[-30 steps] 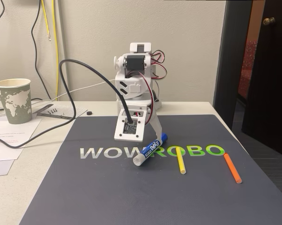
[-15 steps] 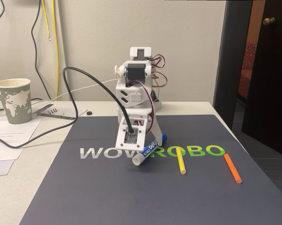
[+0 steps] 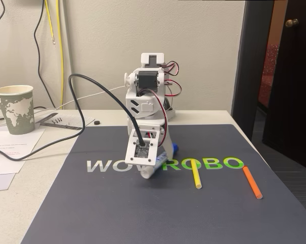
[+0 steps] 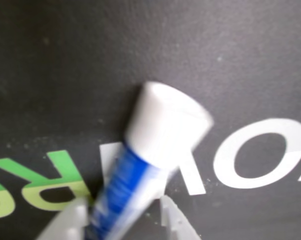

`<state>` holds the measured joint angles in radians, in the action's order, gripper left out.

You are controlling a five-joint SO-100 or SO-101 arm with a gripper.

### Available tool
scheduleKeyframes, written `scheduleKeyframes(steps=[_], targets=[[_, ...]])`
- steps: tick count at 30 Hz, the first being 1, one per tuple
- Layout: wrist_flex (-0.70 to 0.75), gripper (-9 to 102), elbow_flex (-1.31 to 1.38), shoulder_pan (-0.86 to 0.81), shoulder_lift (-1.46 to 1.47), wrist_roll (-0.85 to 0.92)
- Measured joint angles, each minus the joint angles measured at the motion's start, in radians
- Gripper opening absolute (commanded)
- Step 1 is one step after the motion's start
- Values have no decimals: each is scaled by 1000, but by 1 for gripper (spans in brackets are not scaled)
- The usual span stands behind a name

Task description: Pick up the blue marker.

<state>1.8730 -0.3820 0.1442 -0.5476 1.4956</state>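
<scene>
The arm is bending down over the dark mat (image 3: 92, 203), its gripper (image 4: 123, 220) closing on the blue marker (image 4: 140, 170) between both fingers; the marker's white end seems to be just off the mat, though the wrist view is blurred. One yellow stick (image 3: 195, 173) and one orange stick (image 3: 252, 182) are lying to the right in the fixed view, one paper cup (image 3: 14, 109) far left.

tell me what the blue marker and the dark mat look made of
Blue marker: likely smooth plastic, judging by its glossy white end and printed blue label, between the pincer fingers. Dark mat: matte, probably rubber or fabric-topped; it shows no glare and has printed lettering, but the exact material is unclear.
</scene>
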Motion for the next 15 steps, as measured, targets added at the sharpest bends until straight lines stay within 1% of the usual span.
scheduleKeyframes(steps=[10, 13, 15], targets=[[0, 11, 0, 0, 0, -3], [0, 8, 0, 0, 0, -5], [0, 4, 0, 0, 0, -9]])
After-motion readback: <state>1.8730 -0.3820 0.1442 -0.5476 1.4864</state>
